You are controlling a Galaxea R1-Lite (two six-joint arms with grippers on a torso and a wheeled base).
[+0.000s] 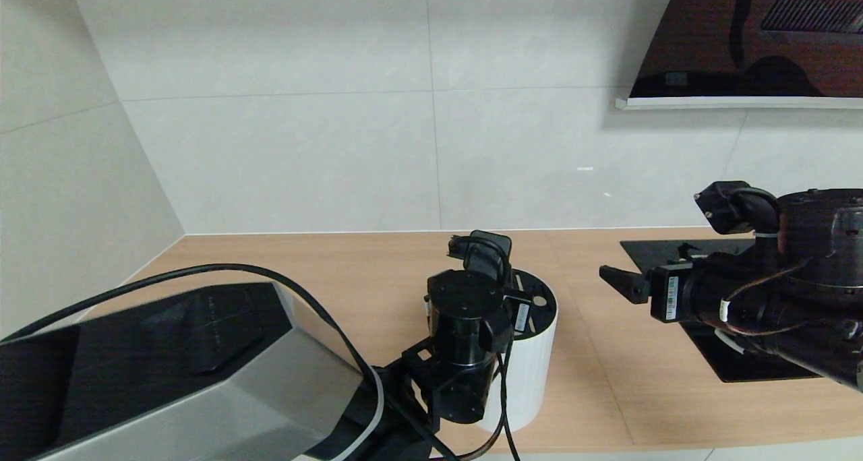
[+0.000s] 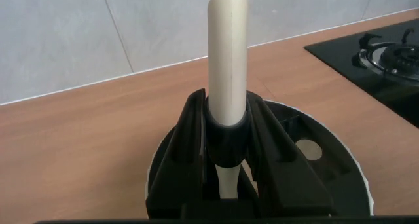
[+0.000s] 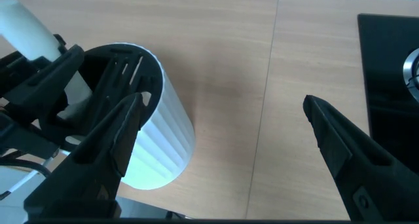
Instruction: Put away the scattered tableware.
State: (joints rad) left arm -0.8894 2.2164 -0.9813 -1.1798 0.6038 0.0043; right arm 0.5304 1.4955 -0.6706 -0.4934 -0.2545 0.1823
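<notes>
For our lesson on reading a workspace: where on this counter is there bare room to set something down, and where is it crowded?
Bare wood lies between the white holder and the hob, under the open right gripper, and from the holder back to the wall. It is crowded at the holder's top, where the left gripper grips a cream handle.

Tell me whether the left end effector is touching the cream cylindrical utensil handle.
Touching. In the left wrist view the left end effector grips the cream cylindrical utensil handle from both sides, with no gap.
</notes>
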